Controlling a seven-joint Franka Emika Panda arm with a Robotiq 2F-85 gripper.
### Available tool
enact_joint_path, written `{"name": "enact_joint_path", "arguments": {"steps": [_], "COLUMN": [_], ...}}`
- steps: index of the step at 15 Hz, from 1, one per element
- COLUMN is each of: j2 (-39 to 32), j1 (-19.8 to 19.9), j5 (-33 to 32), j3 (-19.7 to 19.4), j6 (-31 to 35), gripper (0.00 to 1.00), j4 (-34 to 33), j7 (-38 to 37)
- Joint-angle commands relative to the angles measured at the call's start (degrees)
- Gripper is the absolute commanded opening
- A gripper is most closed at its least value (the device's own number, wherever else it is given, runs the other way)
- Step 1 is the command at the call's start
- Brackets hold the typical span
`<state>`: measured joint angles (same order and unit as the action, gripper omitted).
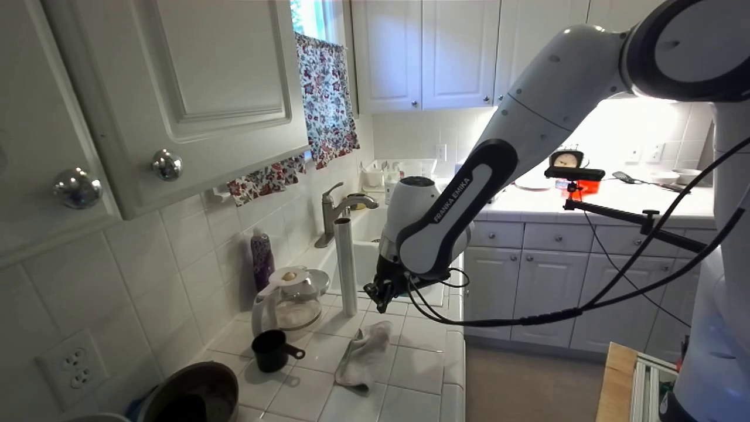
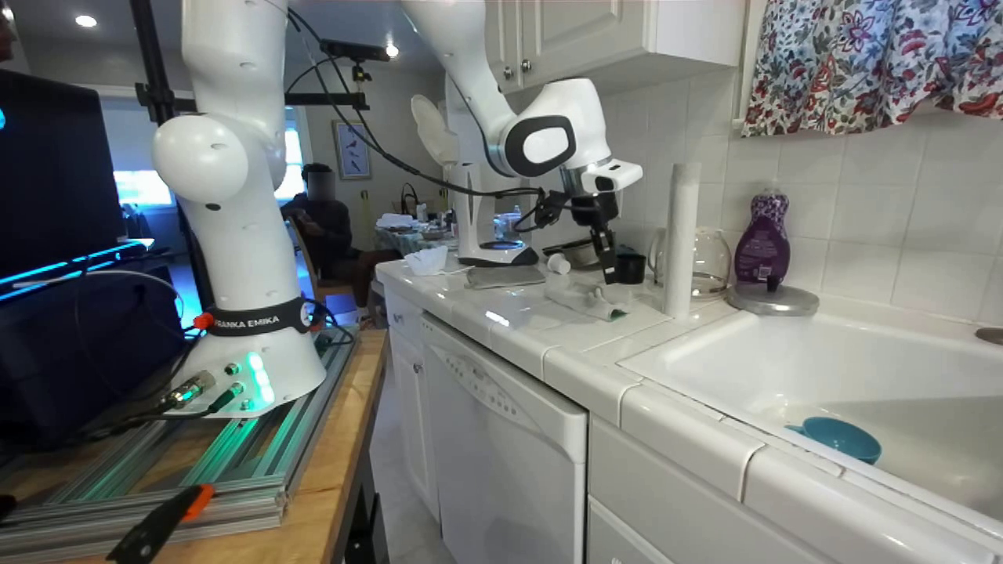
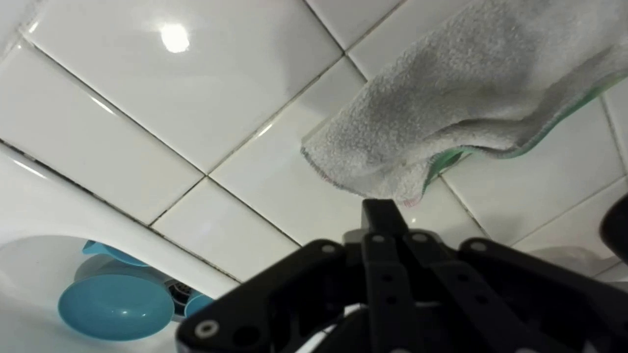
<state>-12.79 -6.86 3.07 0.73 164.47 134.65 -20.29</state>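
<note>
While the claw (image 3: 385,215), pressed fully together, hangs near the edge of a rumpled gray cloth (image 3: 456,93) in the wrist view, the cloth lies near a black cup (image 1: 269,351) on the tiled desk (image 1: 413,366) in an exterior view, and a white tube (image 2: 680,243) stands beside the sink (image 2: 768,352) in an exterior view.

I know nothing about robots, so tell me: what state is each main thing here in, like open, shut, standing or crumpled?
Black pincer, shut, nothing held
Grey fabric cloth with green edging, crumpled, lying loose
Tall pale cylindrical roll, standing on end
Clear glass coffee jug, upright, looks empty
Purple plastic bottle, upright
Round grey metal lid, lying top up
Small black handled cup, upright
White dishwasher, shut
White panelled cupboard doors, shut
</note>
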Motion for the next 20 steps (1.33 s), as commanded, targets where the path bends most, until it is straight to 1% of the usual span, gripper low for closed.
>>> {"name": "enact_joint_path", "arguments": {"steps": [1, 2, 3, 4, 5, 6, 7, 8, 9, 10, 12, 13, 14, 15, 16, 18, 20], "j2": [-5.1, -5.7, -5.6, -5.5, -5.5, -5.4, -5.3, -5.0, -4.9, -4.8, -4.5, -2.9, -4.8, -4.6, -4.3, -4.6, -5.4], "j1": [1.5, 1.5, 2.1, 2.0, 1.7, 2.2, 2.1, 1.4, 0.2, -0.8, -2.3, -3.0, -1.0, -1.4, -1.5, -1.5, -1.1], "j5": [3.3, 4.3, 8.5, 11.2, 13.7, 16.5, 18.3, 19.2, 18.9, 18.5, 16.9, 14.0, 16.6, 15.9, 15.7, 16.5, 17.8], "j3": [1.8, 2.0, 3.4, 3.9, 4.3, 5.8, 6.3, 5.8, 4.4, 3.0, 0.4, -1.4, 1.5, 0.5, 0.0, -0.2, -0.6], "j6": [-1.4, -1.1, -0.4, -0.7, 0.1, -0.4, -0.9, -1.5, -0.9, 1.1, 1.6, -2.1, 0.2, -0.4, -0.7, -1.7, -6.3], "gripper": [0.31, 0.37, 0.41, 0.25, 0.55, 0.58, 0.63, 0.71, 0.77, 0.83, 0.97, 1.0, 0.86, 0.94, 1.0, 1.0, 1.0], "j4": [-4.8, -5.4, -5.6, -6.0, -6.2, -6.5, -6.8, -6.8, -6.4, -6.1, -5.9, -5.4, -6.0, -6.0, -6.0, -6.9, -9.6], "j7": [4.1, 3.5, 1.7, -0.3, -1.6, -0.9, -1.7, -3.7, -6.9, -10.2, -15.8, -16.9, -12.5, -13.6, -14.0, -15.6, -19.3]}}
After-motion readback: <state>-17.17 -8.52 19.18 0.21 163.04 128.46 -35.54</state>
